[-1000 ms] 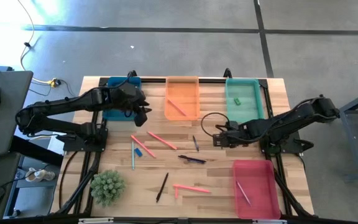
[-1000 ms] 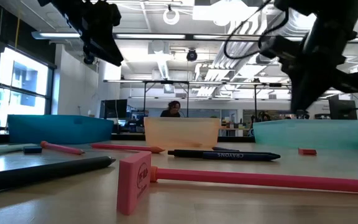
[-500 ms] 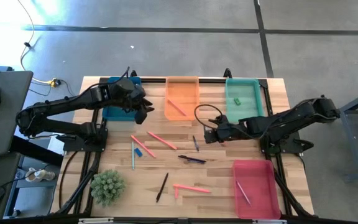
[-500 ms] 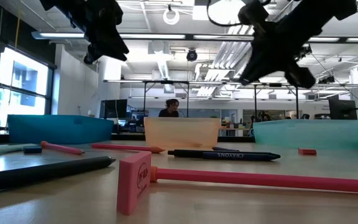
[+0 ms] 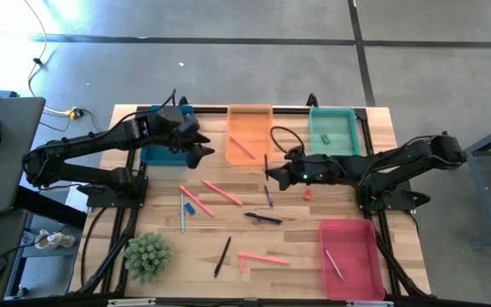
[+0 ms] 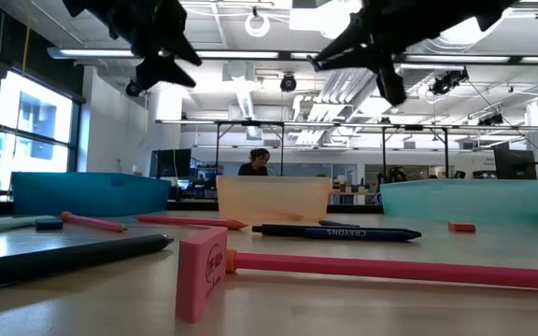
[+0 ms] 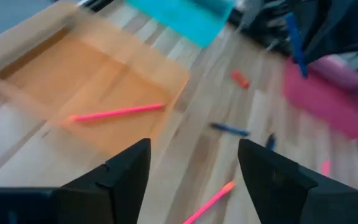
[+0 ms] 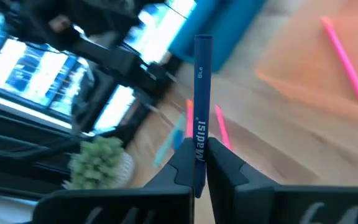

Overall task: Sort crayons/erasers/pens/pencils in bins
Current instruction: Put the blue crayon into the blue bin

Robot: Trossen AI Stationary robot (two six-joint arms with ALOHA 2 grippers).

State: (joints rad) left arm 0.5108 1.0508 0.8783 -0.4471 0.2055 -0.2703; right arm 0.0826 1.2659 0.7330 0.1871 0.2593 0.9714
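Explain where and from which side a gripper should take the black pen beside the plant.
Take the black pen probably at its middle from straight above, fingers across its width. It lies flat and slanted on bare wood, clear of the plant, so turn the wrist to match.

You see four bins: dark blue, orange, teal-green and red-pink. The pen in the right gripper is dark blue with white letters. The desk is light wood; the plant is green.
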